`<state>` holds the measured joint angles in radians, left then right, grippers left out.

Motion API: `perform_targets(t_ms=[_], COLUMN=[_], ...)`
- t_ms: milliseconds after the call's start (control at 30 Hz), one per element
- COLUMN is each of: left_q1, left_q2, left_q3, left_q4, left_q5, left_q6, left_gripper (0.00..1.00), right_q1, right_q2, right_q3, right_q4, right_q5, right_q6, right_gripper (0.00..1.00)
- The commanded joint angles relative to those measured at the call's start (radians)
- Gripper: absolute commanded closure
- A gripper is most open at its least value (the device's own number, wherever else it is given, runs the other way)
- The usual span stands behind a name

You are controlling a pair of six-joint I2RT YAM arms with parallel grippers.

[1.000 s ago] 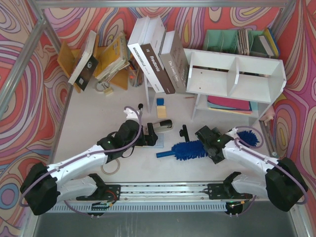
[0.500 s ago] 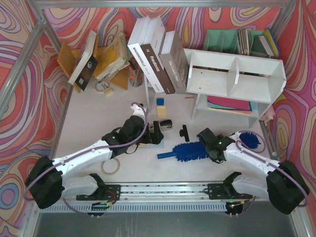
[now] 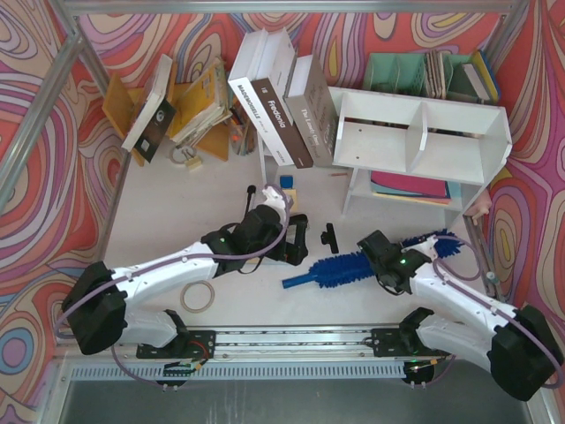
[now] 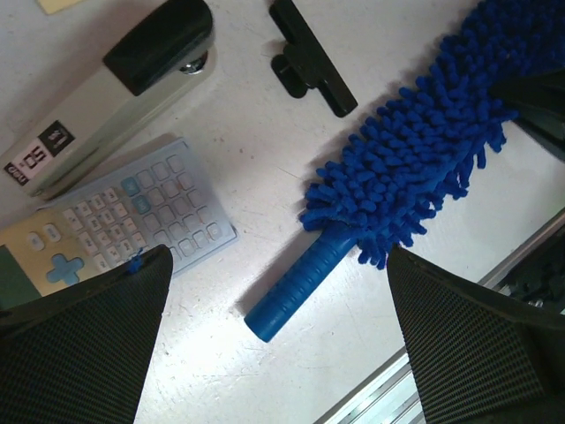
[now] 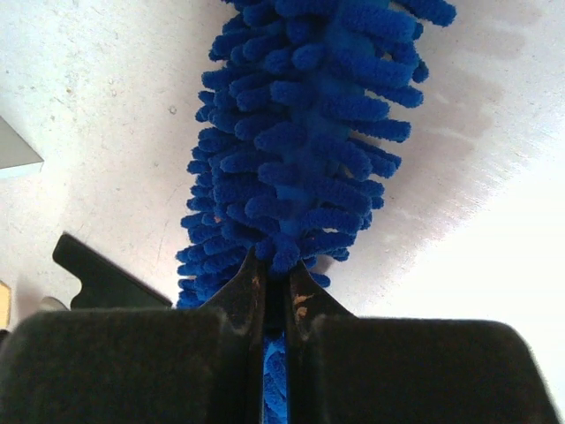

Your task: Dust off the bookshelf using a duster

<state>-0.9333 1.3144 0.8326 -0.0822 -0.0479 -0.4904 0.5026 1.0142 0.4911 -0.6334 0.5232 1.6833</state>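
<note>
Left gripper [image 3: 296,240]: hovering empty, jaws spread wide, near the short blue handle [image 4: 296,287], probably lining up for a second hold.
Long bright blue noodle-bristle duster [image 3: 340,268]: lying flat on the white table [image 3: 177,230], handle pointing left.
Right gripper [image 5: 274,287]: clenching on the fluffy head, likely for lifting it.
Wide white two-compartment wooden bookshelf [image 3: 424,106]: standing right rear, apart from the duster, awaiting dusting.

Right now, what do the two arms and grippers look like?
The left arm and right arm have white links, bulky black joints and a lilac cable looping along each. The left gripper has black fingers with a fine woven texture; the right gripper is black too, with tan scuffs at its tips.
</note>
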Motion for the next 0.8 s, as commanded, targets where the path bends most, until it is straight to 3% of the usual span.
perform_targets(t_ms=[0,433,767], left_q1=[-0.045,-0.181,-0.230], left_q2=[0.043,0.111,0.177], left_q3=[0.053,0.129,0.172], left_q4=[-0.064,-0.155,-0.208], left_q5=[0.011,-0.016,-0.027], left_q6=[0.079,0.232,0.293], left_gripper=[0.02,0.02,0.08], right_q1=[-0.004,-0.004,-0.004], right_q2=[-0.060,-0.182,-0.252], right_q3=[0.020,0.074,0.134], right_q4=[-0.078,-0.136,-0.179], right_q5=[0.039,0.049,0.066], right_q6=[-0.004,-0.016,-0.032], right_gripper=[1.00,1.00,1.00])
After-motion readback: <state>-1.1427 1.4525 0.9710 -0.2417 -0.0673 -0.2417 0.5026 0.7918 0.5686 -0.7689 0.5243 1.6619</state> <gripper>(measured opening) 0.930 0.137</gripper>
